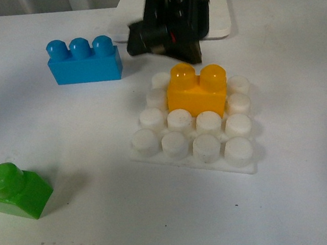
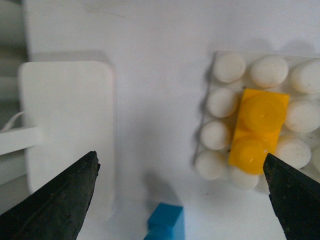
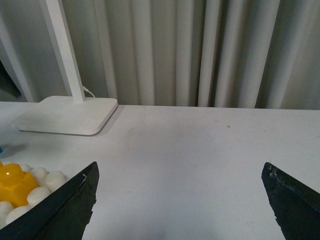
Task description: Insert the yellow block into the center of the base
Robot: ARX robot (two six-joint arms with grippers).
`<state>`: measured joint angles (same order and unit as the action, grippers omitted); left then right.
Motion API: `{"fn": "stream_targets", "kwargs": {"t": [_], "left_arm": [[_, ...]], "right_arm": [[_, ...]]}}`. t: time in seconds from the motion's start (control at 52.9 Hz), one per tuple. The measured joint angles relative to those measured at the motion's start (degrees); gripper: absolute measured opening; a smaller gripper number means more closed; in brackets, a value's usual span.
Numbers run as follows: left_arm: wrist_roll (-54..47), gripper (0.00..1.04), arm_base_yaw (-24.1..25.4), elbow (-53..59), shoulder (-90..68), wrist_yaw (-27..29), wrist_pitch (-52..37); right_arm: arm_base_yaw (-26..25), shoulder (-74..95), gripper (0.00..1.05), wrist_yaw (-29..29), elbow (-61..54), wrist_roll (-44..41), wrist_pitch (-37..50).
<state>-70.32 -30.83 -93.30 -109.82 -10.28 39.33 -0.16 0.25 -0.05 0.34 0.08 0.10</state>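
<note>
step: release and check seat | yellow block (image 1: 197,90) sits on base (image 1: 192,123), middle studs toward far side | left gripper (image 2: 182,192) fingers spread wide, empty, above | right gripper (image 3: 180,202) spread, empty | advice: lift straight up, avoid nudging block

Left tool (image 2: 182,197): dark fingers (image 2: 55,205) spread wide apart, holding nothing. Right tool (image 3: 180,202): fingers likewise parted and bare. In the front view, one black arm (image 1: 170,20) reaches down from above, blurred.
</note>
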Motion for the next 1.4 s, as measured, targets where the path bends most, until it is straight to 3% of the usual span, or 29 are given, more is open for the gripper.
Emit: {"fn": "stream_targets", "kwargs": {"t": [0.151, 0.227, 0.416, 0.567, 0.719, 0.832, 1.002, 1.135, 1.399], "left_arm": [[4.81, 0.98, 3.69, 10.49, 12.02, -3.96, -10.82], [7.72, 0.98, 4.76, 15.91, 16.06, -3.15, -17.11], [20.28, 0.98, 6.51, 35.45, 29.73, 9.05, -43.34], [33.20, 0.98, 7.85, 51.60, 43.36, 15.50, -57.27], [49.29, 0.98, 13.03, 64.89, 58.40, 23.26, -56.50], [59.08, 0.98, 16.61, 71.14, 65.85, 24.68, -53.90], [63.87, 0.98, 16.81, 71.43, 67.06, 24.02, -53.99], [67.78, 0.78, 18.38, 75.78, 68.91, 21.73, -62.31], [69.61, 0.28, 23.47, 83.78, 76.35, 17.31, -62.93]], "right_arm": [[0.00, 0.00, 0.96, 0.00, 0.00, 0.00, 0.00], [0.00, 0.00, 0.96, 0.00, 0.00, 0.00, 0.00], [0.00, 0.00, 0.96, 0.00, 0.00, 0.02, 0.00], [0.00, 0.00, 0.96, 0.00, 0.00, 0.00, 0.00], [0.00, 0.00, 0.96, 0.00, 0.00, 0.00, 0.00], [0.00, 0.00, 0.96, 0.02, 0.00, 0.00, 0.00], [0.00, 0.00, 0.96, -0.11, 0.00, 0.02, 0.00], [0.00, 0.00, 0.96, 0.02, 0.00, 0.02, 0.00], [0.00, 0.00, 0.96, 0.00, 0.00, 0.00, 0.00]]}}
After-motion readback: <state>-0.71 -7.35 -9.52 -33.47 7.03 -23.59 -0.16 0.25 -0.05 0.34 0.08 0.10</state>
